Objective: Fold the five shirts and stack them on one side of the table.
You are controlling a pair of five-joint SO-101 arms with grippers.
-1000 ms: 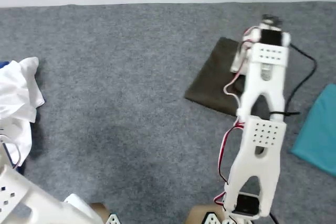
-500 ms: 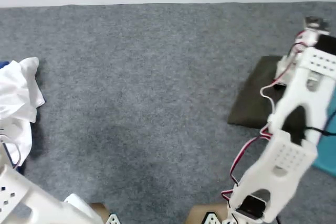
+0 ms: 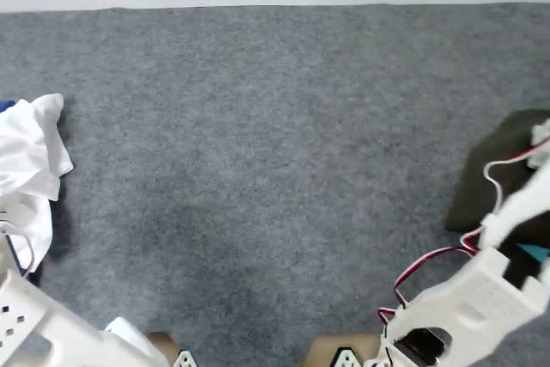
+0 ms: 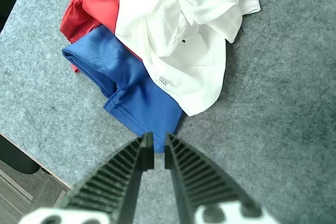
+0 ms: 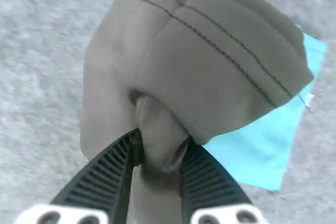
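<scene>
My right gripper (image 5: 160, 148) is shut on a fold of the folded dark olive shirt (image 5: 199, 61), which hangs partly over the folded teal shirt (image 5: 262, 156). From above, the olive shirt (image 3: 494, 174) sits at the table's right edge with the right arm (image 3: 481, 298) over it. My left gripper (image 4: 155, 153) hovers with its fingers nearly touching and nothing between them, high above the edge of a blue shirt (image 4: 126, 87). A crumpled white shirt (image 4: 184, 30) lies on the blue one and on a red shirt (image 4: 92, 1). The white shirt (image 3: 30, 169) is at the far left.
Grey felt (image 3: 258, 126) covers the table. The table's edge (image 4: 31, 156) runs across the lower left corner of the left wrist view, with floor beyond. The left arm's base (image 3: 43, 324) sits at the front left.
The right arm has swung to the right, dragging the olive shirt from the middle right of the table to the right edge over the teal shirt. The left side has not changed.
</scene>
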